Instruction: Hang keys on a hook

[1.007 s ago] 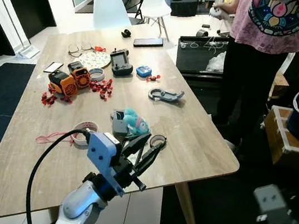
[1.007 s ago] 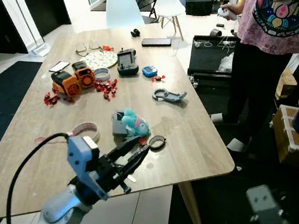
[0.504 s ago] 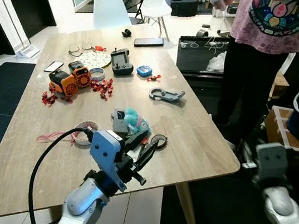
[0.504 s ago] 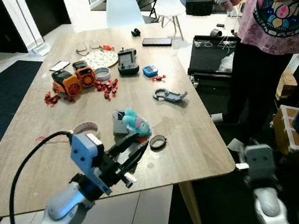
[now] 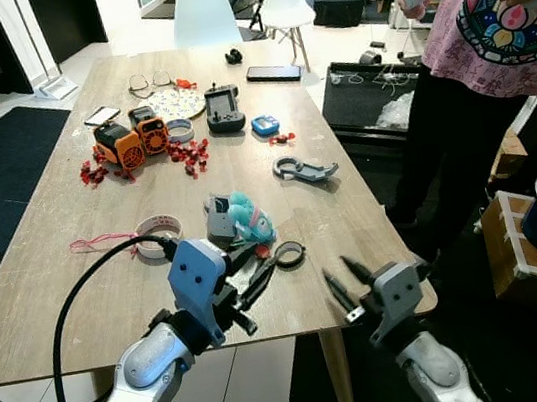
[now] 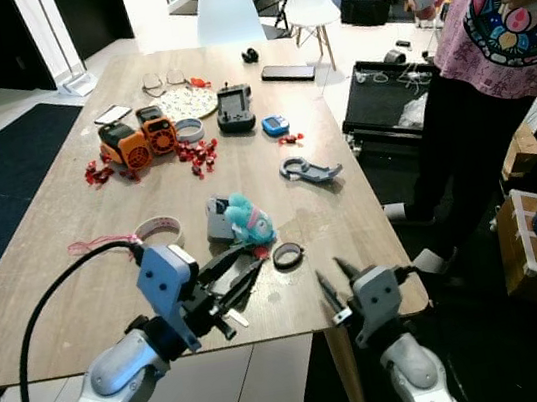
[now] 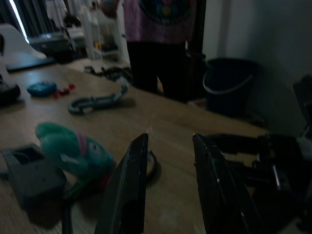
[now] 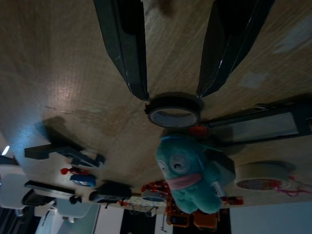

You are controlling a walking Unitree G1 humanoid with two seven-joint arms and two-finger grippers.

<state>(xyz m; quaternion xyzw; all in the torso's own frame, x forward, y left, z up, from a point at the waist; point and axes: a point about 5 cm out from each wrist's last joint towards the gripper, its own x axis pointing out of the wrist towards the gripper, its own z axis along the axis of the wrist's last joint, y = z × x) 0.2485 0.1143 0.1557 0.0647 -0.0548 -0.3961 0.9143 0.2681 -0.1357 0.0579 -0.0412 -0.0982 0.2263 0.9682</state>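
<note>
1. My left gripper (image 5: 259, 275) hovers low over the wooden table (image 5: 52, 243), fingers spread, tips beside the teal plush toy (image 5: 247, 218).
2. The small black ring (image 5: 288, 253) lies flat on the table just past those tips.
3. My right gripper (image 5: 346, 284) sits at the table's near edge, fingers parted, aimed at the ring.
4. A person (image 5: 487, 37) stands at right.
</note>
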